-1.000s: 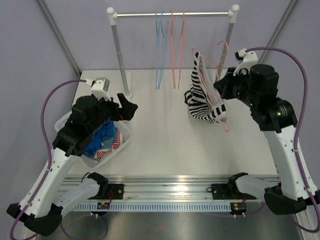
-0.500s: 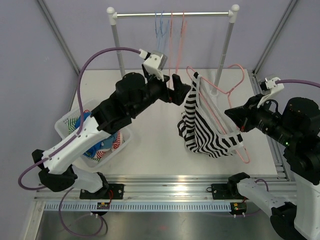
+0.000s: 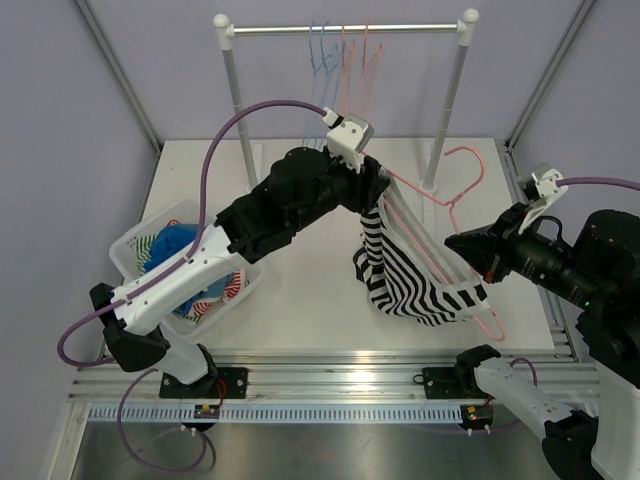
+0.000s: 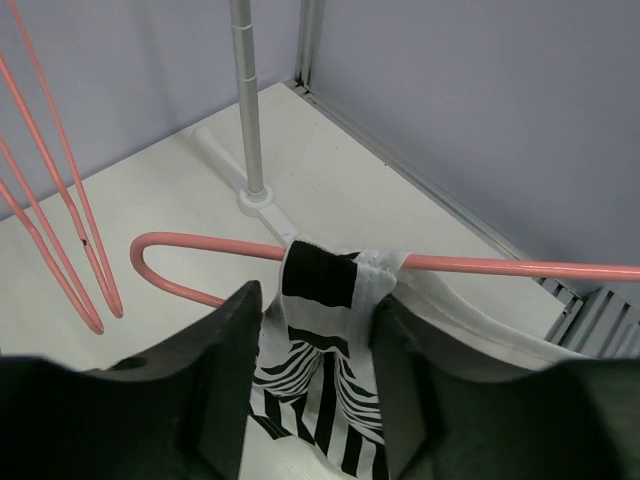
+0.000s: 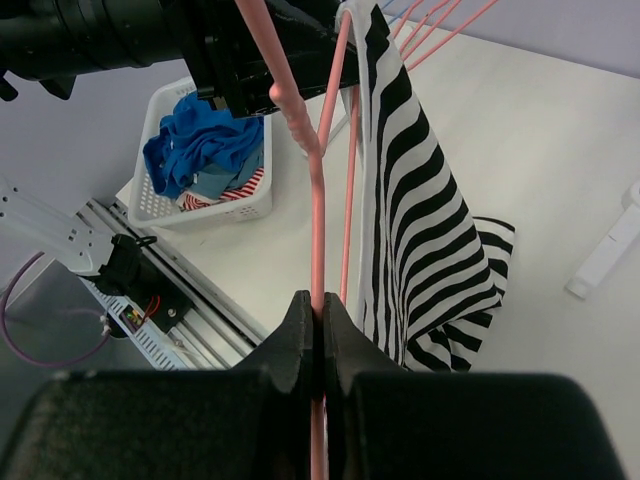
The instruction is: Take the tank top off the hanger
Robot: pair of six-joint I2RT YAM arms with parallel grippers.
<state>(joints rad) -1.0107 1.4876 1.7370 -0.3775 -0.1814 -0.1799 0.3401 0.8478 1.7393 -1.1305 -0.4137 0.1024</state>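
Right gripper (image 5: 318,312) is clenched on the pink hanger (image 5: 318,220), holding it tilted above the white table (image 3: 300,300). The striped tank top (image 3: 400,270) hangs from it, hem sagging near the table's front edge. Left gripper (image 4: 315,370) straddles a shoulder strap at the wire; pinching or only beside it, I cannot tell. Bare table lies between the garment and the laundry basket (image 3: 140,228); the rack post (image 3: 449,110) stands close behind the hook.

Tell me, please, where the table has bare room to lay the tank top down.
The widest bare patch of table lies between the laundry basket and the tank top, towards the near rail. A smaller one sits behind the basket, beside the rack's left post. The right side is crowded by the tank top, pink hanger and right arm.
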